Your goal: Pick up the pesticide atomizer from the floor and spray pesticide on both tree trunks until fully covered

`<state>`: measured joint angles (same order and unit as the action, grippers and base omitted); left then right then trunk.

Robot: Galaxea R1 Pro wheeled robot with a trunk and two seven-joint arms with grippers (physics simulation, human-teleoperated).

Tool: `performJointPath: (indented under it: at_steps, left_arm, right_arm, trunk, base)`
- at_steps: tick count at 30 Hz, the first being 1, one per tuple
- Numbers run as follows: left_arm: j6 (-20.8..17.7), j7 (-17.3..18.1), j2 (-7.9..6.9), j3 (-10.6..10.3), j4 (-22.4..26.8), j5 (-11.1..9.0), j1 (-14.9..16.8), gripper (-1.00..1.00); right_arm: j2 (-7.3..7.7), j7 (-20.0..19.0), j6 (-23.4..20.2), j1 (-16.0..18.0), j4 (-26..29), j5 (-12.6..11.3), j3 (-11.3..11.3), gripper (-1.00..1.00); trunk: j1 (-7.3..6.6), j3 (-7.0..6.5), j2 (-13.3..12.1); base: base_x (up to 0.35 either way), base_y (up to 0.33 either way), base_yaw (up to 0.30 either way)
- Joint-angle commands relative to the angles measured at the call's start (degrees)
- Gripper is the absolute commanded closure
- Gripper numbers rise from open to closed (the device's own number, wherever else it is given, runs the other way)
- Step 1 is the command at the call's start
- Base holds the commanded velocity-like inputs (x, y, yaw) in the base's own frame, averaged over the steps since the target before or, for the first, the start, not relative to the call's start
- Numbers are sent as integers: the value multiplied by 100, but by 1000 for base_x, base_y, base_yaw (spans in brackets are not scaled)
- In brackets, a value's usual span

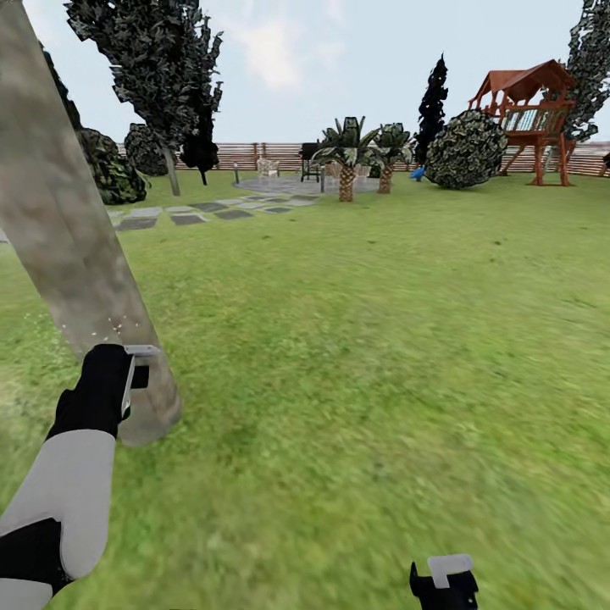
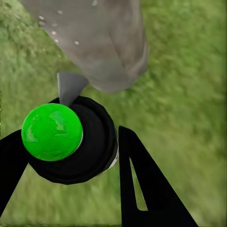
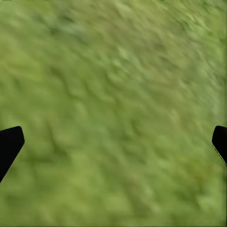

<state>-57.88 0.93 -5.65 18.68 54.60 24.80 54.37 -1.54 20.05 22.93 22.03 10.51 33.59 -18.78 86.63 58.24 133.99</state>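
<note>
The pesticide atomizer has a black round body, a bright green cap and a grey nozzle. My left gripper is shut on it, with a black finger on each side. The nozzle points at the base of the near tree trunk, which is pale grey-brown and carries a few white specks. In the head view my left gripper holds the atomizer right against this leaning tree trunk, just above the lawn. My right gripper hangs low and open over bare grass, also seen as the right gripper.
A second tall tree with a grey trunk stands far back left by stepping stones. Short palms, a round bush, a red playhouse and the slat fence line the back. Open lawn lies ahead and right.
</note>
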Motion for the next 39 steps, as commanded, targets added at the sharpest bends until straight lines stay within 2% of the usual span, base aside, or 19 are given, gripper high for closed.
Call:
performJointPath:
  at_steps: [1,7,9,11,13,22,27,39]
  left_arm:
    - [-22,13,2,4,8,15,5,100]
    - [-22,6,-38,20,15,22,-21,100]
    - [-22,5,-122,31,12,22,-27,100]
    - [-22,6,-295,37,-11,17,-30,100]
    - [-22,7,-355,43,-18,16,-33,100]
    - [-22,6,-333,34,-23,11,-135,100]
    - [-19,6,-289,39,-36,-5,-197,100]
    - [-13,3,-301,48,-46,-9,-284,100]
  right_arm:
    - [-4,17,17,4,-5,60,-45,-100]
    - [-4,16,17,4,-7,60,-39,-100]
    - [-6,16,18,4,-10,60,-39,-100]
    - [-9,16,19,4,-12,60,-38,-100]
    - [-11,16,19,4,-12,60,-38,-100]
    - [-13,16,17,4,-9,60,-38,-100]
    - [-3,16,17,4,-10,60,-38,-100]
    - [-6,16,19,4,-7,60,-38,-100]
  trunk:
    - [-1,5,2]
    - [-1,5,2]
    - [-1,5,2]
    - [-1,5,2]
    - [-1,5,2]
    - [-1,5,2]
    - [-1,5,2]
    - [-1,5,2]
  base:
    - [9,-273,226]
    - [3,-274,267]
    - [61,-273,276]
    - [147,-250,277]
    - [194,-229,277]
    - [218,-210,270]
    - [70,-259,43]
    - [115,-256,40]
